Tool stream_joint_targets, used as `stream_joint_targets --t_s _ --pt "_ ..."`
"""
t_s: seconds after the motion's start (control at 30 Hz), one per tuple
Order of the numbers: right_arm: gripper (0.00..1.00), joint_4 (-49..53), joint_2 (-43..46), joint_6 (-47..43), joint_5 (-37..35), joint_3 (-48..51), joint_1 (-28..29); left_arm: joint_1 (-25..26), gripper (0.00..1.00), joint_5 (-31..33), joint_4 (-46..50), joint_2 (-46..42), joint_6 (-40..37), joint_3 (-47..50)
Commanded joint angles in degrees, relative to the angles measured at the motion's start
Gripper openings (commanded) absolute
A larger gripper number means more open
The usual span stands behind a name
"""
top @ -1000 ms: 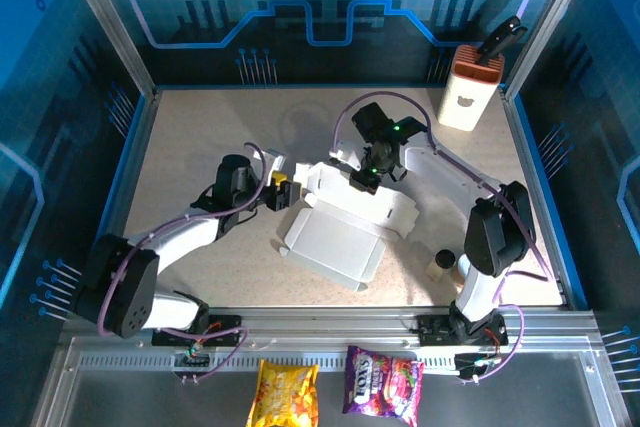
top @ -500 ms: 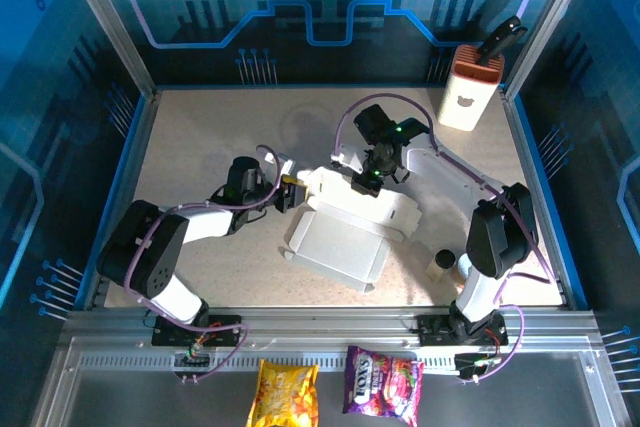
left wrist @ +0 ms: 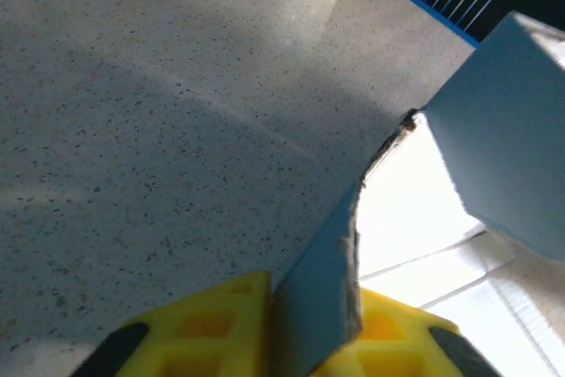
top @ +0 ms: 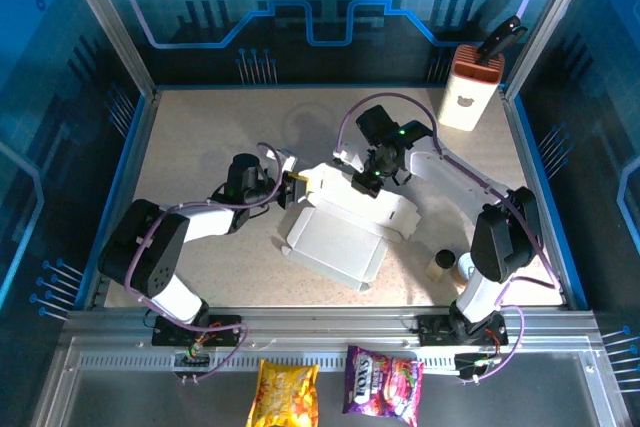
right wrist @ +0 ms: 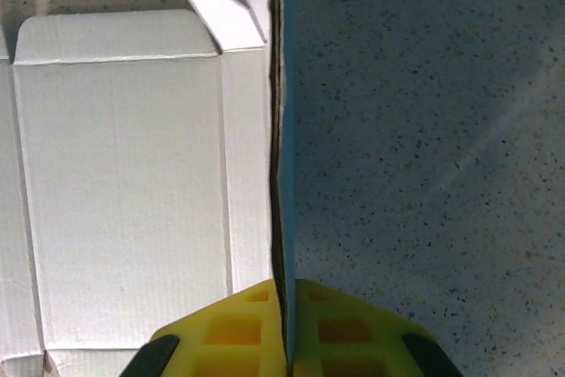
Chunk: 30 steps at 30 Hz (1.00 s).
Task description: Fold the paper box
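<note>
The paper box point(top: 335, 237) sits mid-table point(top: 200, 137), its broad base panel flat and skewed on the diagonal, between the two arms, and both of them are working its far side at once. The right gripper point(right wrist: 284, 324) is pinched tight on the long far wall point(right wrist: 275, 130), and its wrist camera catches that wall edge-on, a thin dark line running straight up from between the yellow fingers point(right wrist: 229, 333), white panel to one side, bare speckled table to the other. That looks like an anchoring hold: it keeps the wall standing on its crease so the corner has something to fold against. Over at the left far corner, the left gripper point(left wrist: 313, 328) has its yellow pads point(left wrist: 212, 328) closing on either side of a small end flap point(left wrist: 331, 245), not yet clamped on the cardboard. The flap leans upward, its ragged cut edge facing the lens, close to the neighbouring raised panel point(left wrist: 503, 139) but apart from it. The likely purpose is to swing this flap in behind the standing wall. The white-and-orange container point(top: 468, 87) stands well apart at the far right corner.
</note>
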State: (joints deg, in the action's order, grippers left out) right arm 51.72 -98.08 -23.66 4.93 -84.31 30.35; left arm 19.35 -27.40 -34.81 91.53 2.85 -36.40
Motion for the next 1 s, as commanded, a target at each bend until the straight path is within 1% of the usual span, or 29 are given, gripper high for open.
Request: stream_joint_targets --t_s 0.0,0.1,0.23,0.33,0.4,0.5,0.6,0.77,0.87,0.97 --pt "0.05 -2.28 0.6 6.55 -1.73 -0.56 0.96 1.09 0.11 -2.83 0.3 0.66 0.25 -2.27" --pt "0.04 -1.83 -0.77 12.76 -5.61 -2.0 3.05 2.15 0.11 -1.47 1.3 0.63 1.0 -2.67" --pt "0.04 1.19 -3.5 22.89 -13.06 -5.61 5.89 3.21 0.11 0.75 1.77 1.2 2.56 -2.88" --pt "0.04 1.52 -3.87 30.02 -16.13 -6.13 7.71 3.96 0.12 2.36 1.68 2.61 3.54 -2.93" --pt "0.04 1.54 -3.78 33.16 -17.6 -6.15 9.04 4.36 0.12 3.08 0.95 3.59 4.06 -2.75" --pt "0.06 2.18 -3.87 35.9 -20.2 -6.73 11.01 4.64 0.14 4.05 -1.73 4.86 5.32 -1.81" --pt "0.06 3.15 -3.96 37.64 -23.07 -7.18 13.08 4.57 0.15 4.7 -2.85 6.12 6.05 -1.57" --pt "0.05 6.25 -5.32 40.52 -25.29 -8.22 15.18 4.64 0.16 4.38 -3.66 7.64 6.2 -1.53" --pt "0.05 6.7 -6.48 41.39 -25.0 -7.57 16.38 4.64 0.2 4.29 -4.77 8.48 6.5 -0.98" --pt "0.05 5.03 -6.71 42.41 -23.69 -5.12 16.24 4.68 0.22 4.37 -6.29 8.43 6.38 -0.3"
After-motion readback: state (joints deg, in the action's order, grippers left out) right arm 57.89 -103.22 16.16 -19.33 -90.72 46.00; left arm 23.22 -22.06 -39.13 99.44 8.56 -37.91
